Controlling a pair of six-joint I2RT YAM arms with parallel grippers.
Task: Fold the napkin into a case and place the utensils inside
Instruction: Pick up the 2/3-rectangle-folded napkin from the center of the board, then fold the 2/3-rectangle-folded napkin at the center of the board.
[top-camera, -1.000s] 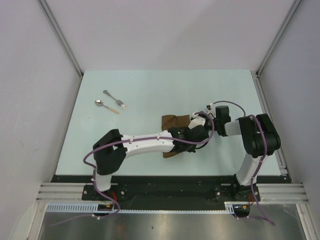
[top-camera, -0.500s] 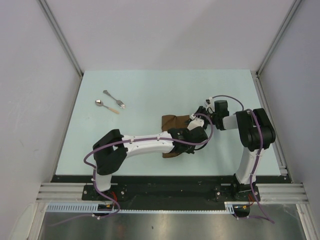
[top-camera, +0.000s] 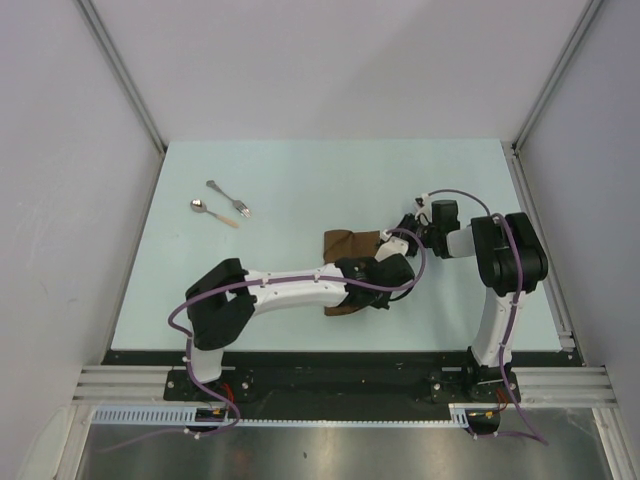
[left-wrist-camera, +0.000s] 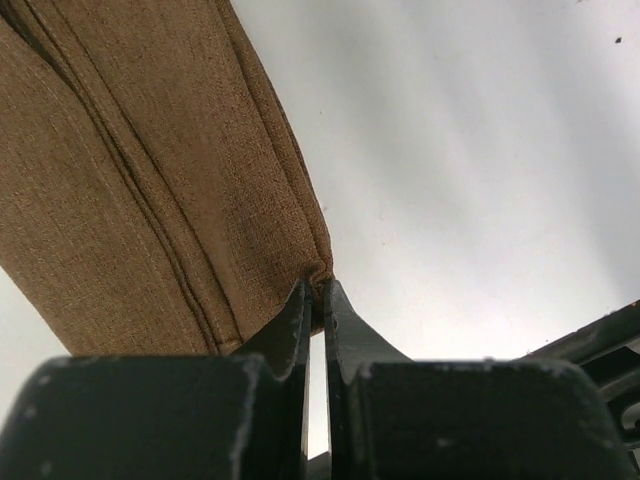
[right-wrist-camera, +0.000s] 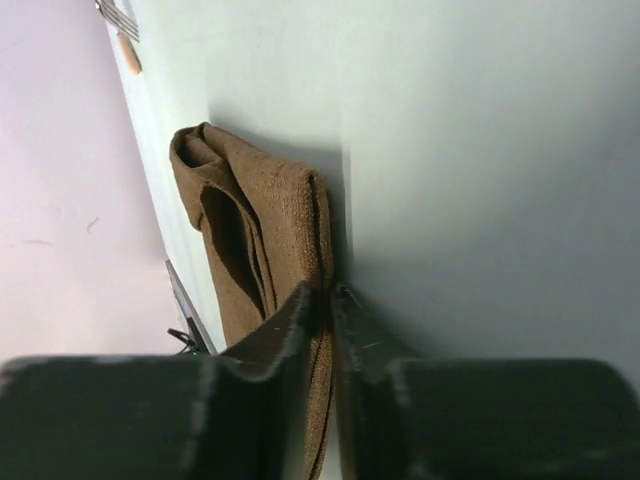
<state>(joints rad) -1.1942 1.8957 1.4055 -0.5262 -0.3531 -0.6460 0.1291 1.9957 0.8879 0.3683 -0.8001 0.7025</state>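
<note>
Top view: the napkin is covered across its middle and right side by the left arm; only an upper-left patch and a lower sliver are seen. The fork and spoon are too small for detail.

Left wrist view: the napkin is cut off by the upper and left edges. A dark shape at lower right is cropped and not identified.

Right wrist view: fork and spoon are cropped at the upper-left corner. The napkin's lower end is hidden behind the blurred fingers.
</note>
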